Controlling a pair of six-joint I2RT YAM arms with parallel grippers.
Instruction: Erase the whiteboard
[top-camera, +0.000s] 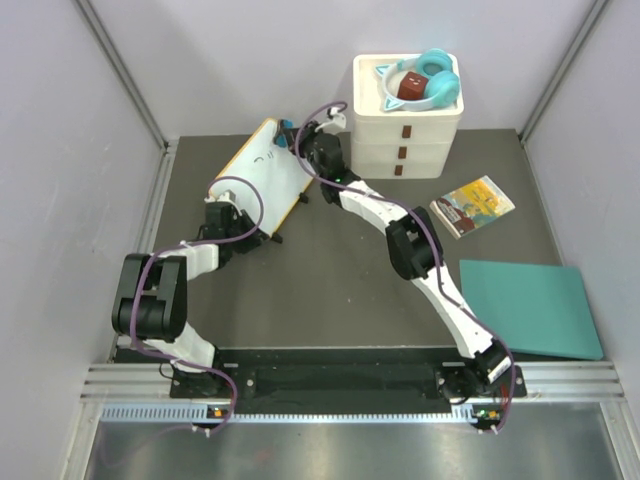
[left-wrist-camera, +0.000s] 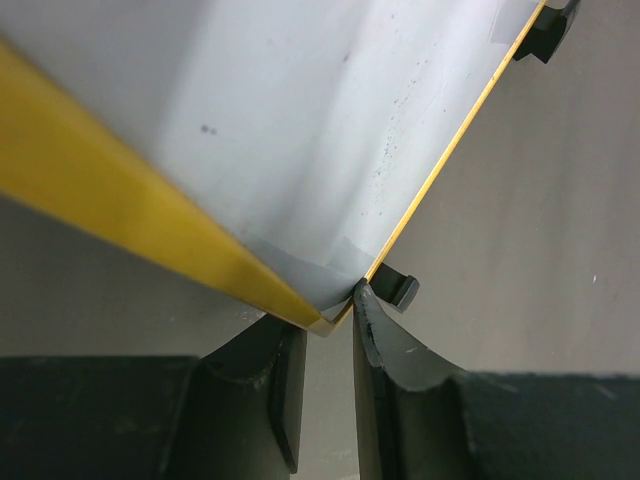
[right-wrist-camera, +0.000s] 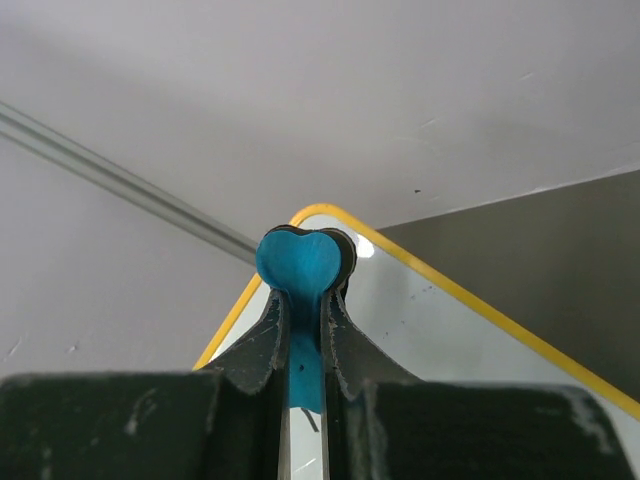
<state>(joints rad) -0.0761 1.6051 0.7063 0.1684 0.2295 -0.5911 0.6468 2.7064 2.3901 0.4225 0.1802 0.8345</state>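
The whiteboard, white with a yellow-orange rim, stands tilted on the dark table at the back left. A few faint black marks show near its far end. My left gripper is shut on its near corner; in the left wrist view the corner of the whiteboard sits pinched between my left gripper's fingers. My right gripper is shut on a blue heart-shaped eraser and holds it against the whiteboard near its far rounded corner. The eraser shows as a small blue spot from above.
A white drawer unit stands at the back with teal headphones on top. A colourful booklet lies to the right, a flat teal sheet at the front right. Black stand feet stick out from the board's back.
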